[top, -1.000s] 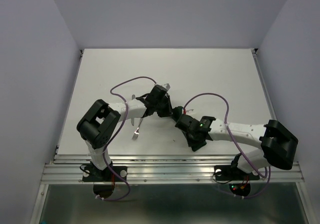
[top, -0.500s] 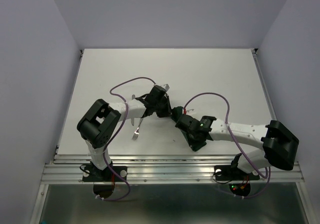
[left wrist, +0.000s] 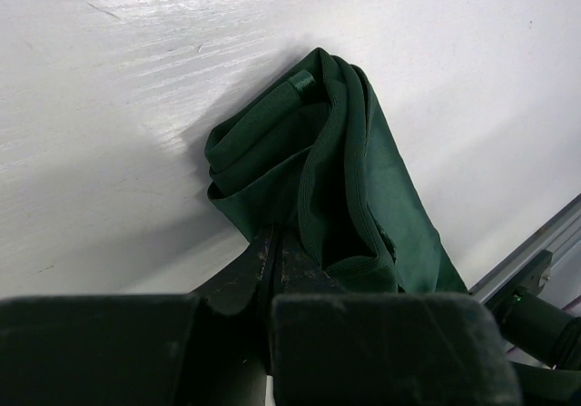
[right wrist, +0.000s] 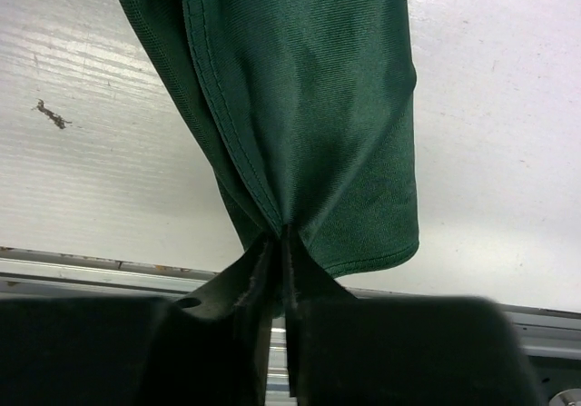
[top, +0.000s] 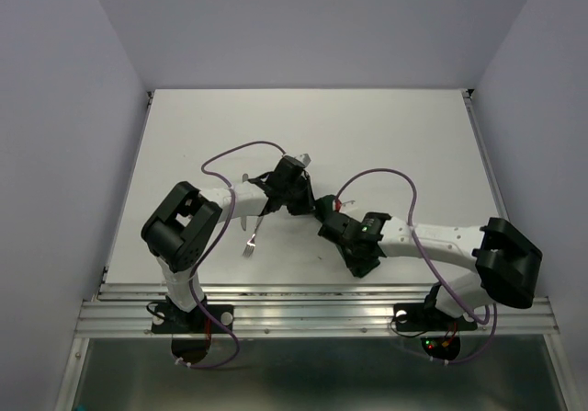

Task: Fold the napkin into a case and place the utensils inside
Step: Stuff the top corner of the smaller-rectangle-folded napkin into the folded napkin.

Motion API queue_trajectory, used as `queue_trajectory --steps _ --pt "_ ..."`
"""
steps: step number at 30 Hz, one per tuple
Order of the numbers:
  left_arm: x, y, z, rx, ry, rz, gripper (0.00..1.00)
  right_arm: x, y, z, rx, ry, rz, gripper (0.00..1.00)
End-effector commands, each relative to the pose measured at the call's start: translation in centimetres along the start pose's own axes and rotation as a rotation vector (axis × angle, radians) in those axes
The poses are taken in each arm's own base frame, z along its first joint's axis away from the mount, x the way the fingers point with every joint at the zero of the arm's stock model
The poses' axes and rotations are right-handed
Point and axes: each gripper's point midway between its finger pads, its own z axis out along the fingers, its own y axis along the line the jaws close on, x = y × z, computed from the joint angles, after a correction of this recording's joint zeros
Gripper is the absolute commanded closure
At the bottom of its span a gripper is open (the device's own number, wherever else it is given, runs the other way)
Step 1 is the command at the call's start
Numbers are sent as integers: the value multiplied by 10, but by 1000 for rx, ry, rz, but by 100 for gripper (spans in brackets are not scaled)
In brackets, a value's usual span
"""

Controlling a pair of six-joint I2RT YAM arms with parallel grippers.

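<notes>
The dark green napkin (left wrist: pixel 309 152) lies bunched in folds on the white table, and my left gripper (left wrist: pixel 275 238) is shut on its near edge. In the right wrist view the napkin (right wrist: pixel 309 88) hangs stretched from my right gripper (right wrist: pixel 283 238), which is shut on a pinched fold near a hemmed corner. From above, the left gripper (top: pixel 306 204) and right gripper (top: pixel 329 222) hold the napkin a little apart and hide most of the cloth. The fork (top: pixel 249 242) lies left of them, partly under the left arm. Another silver tip (top: pixel 306 160) shows behind the left wrist.
An aluminium rail (top: pixel 312 301) runs along the table's near edge, close to the right gripper (right wrist: pixel 91 270). Purple cables (top: pixel 239 149) loop above both arms. Grey walls close in the table on the left, back and right.
The right gripper has closed on the napkin fold, and its arm has shifted slightly left. The left arm has held still with its grip on the cloth.
</notes>
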Motion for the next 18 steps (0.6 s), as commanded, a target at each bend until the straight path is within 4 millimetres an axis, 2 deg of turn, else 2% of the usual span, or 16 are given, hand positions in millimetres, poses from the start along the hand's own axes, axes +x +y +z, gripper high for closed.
queue_trajectory --steps 1,6,7,9,12,16,18 --pt "-2 0 -3 16 -11 20 100 -2 2 0 6 -12 11 81" --pt "-3 -1 -2 19 -13 21 100 -24 5 -20 -37 -108 72 66" --pt "-3 -1 -2 20 -12 21 100 -34 8 -28 -60 -145 87 60" --pt "-2 -2 -2 24 -10 24 100 -56 14 -46 -104 -222 113 54" --pt "-1 0 -2 21 -8 24 100 -76 15 -53 -119 -266 132 51" --pt "0 0 -2 22 -8 23 100 -121 18 -57 -206 -346 213 51" --pt "1 2 -2 20 -5 22 100 -141 12 -56 -240 -365 255 51"
